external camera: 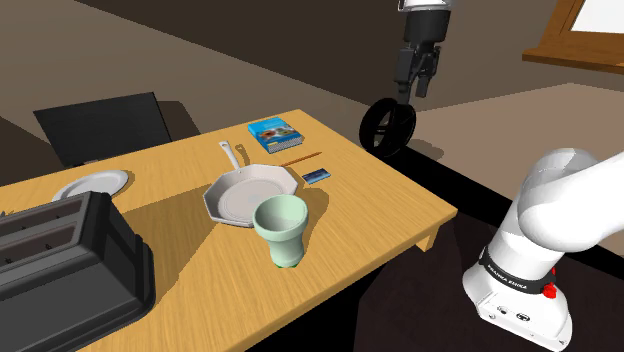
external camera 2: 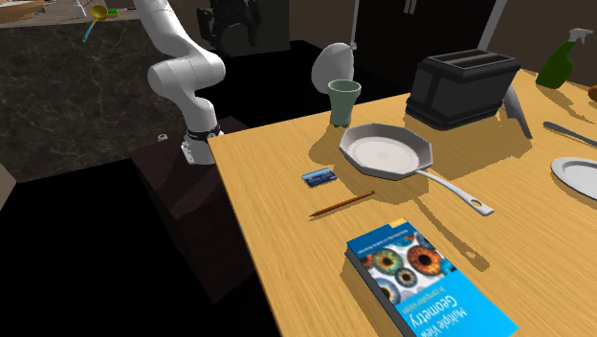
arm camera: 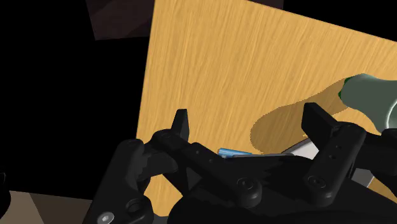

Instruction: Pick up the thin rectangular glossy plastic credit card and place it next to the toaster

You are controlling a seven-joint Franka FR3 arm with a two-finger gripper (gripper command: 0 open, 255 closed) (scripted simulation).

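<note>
hovering the black gripper [external camera: 415, 88] high above the wooden table [external camera: 180, 160], well apart from everything on it. showing the fingers [arm camera: 181, 127] standing wide apart in the wrist view, clasping nothing, touching nothing. locating the credit card [external camera: 316, 175], small, thin and blue, lying flat on the table far below the gripper, not lifted, not near the toaster [external camera: 65, 265]. catching just a blue strip of the card in the wrist view, peeking over the gripper body, in line with the gap between the two fingers. noting a pencil [external camera: 299, 158] lying just beside the card, not touching it, and a book [external camera: 273, 135] with a blue cover just past the pencil. noting a pale frying pan [external camera: 250, 195] near the card, on the side farther from the gripper. marking a light green cup [external camera: 281, 230] standing upright just beside the pan rim, seen off past one finger in the wrist view; cannot tell whether touching the pan. placing the dark toaster at the end of the table farthest from the gripper, well apart from the card, with the pan and cup between. noting a white plate [external camera: 92, 185] near the toaster, also far from the gripper. seeing the white arm [external camera: 555, 215] rising from the stand [external camera 2: 177, 187] by the table edge nearest the card.
</note>
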